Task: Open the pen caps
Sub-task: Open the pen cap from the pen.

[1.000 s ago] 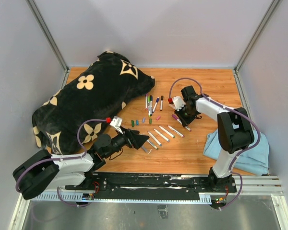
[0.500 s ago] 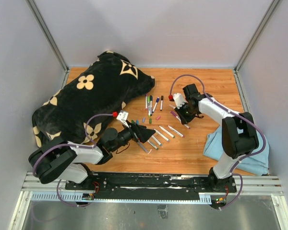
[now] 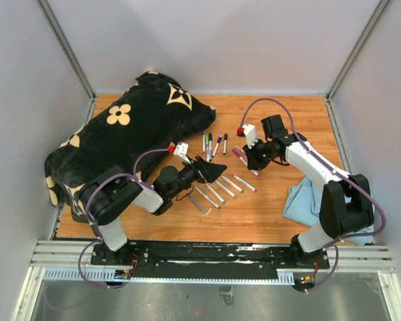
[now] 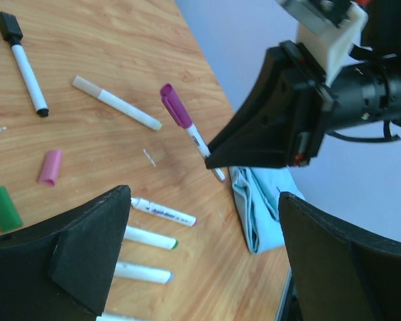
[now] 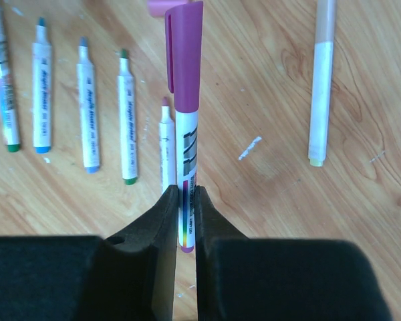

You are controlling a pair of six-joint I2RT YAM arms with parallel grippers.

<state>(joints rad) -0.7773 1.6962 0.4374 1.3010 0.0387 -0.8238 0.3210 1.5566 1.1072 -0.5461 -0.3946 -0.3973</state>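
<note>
Right wrist: claw [image 5: 186,195] partly hides purple-capped marker [image 5: 186,130].

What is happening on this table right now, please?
Two robot arms are taking the caps off markers. The right gripper is shut on the barrel of one marker, and its purple cap sticks out toward the other arm. The left gripper is open and close by, not yet on the cap. Several uncapped markers lie in a row on the table, with loose caps nearby. A few capped markers lie farther back.
</note>
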